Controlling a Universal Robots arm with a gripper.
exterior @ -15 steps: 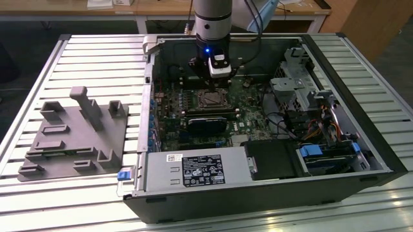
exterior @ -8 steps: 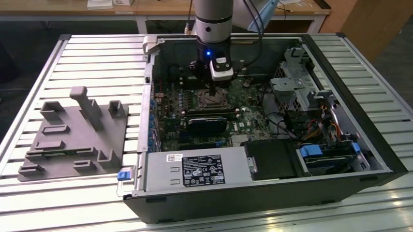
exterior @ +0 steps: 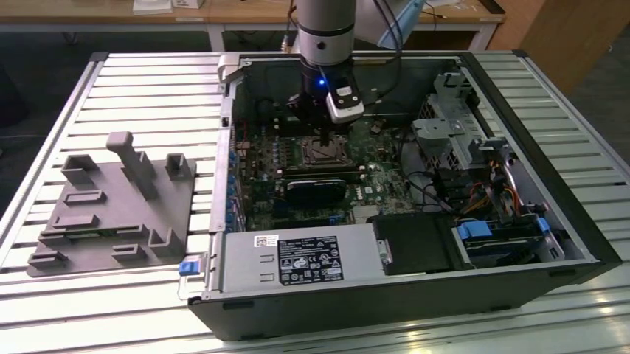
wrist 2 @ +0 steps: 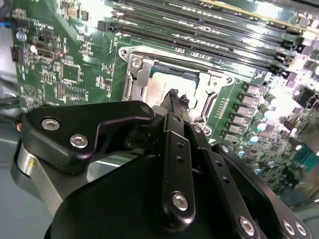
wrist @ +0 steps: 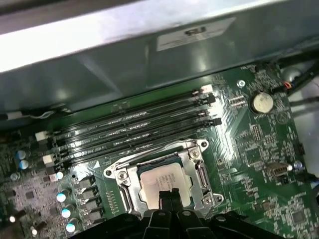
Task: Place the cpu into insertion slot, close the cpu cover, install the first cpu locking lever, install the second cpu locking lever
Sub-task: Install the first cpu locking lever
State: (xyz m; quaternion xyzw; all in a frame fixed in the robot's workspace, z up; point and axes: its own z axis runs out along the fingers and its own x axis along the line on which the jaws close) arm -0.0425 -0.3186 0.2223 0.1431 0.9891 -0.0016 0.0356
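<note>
1. On the exterior view's left, a grey moulded fixture (exterior: 108, 206) sits on the slatted metal surface (exterior: 147, 81), well apart from the claw.
2. In the middle is the open computer case (exterior: 394, 302). The arm (exterior: 325, 29) reaches down over the green board (exterior: 285, 203), with the claw (exterior: 325, 138) just above the insertion slot (exterior: 325, 153).
3. In the first wrist view the cpu (wrist: 158, 177) lies in the slot, silver face up. The claw tips are pressed together on that face, with nothing seen pinched between them.
4. The cpu cover (wrist: 130, 185) reads as a silvery frame around the chip. I cannot tell whether it is latched, though the levers can be made out.
5. Judged step: the cpu placement is at its end. The next move calls for the chip to be flat and square in the socket, and for a straight motion that does not drag it.
6. On the exterior view's right are a drive cage (exterior: 453, 118) and cables (exterior: 492, 192).
7. In the room, wooden desks (exterior: 99, 11) stand behind the surface.
</note>
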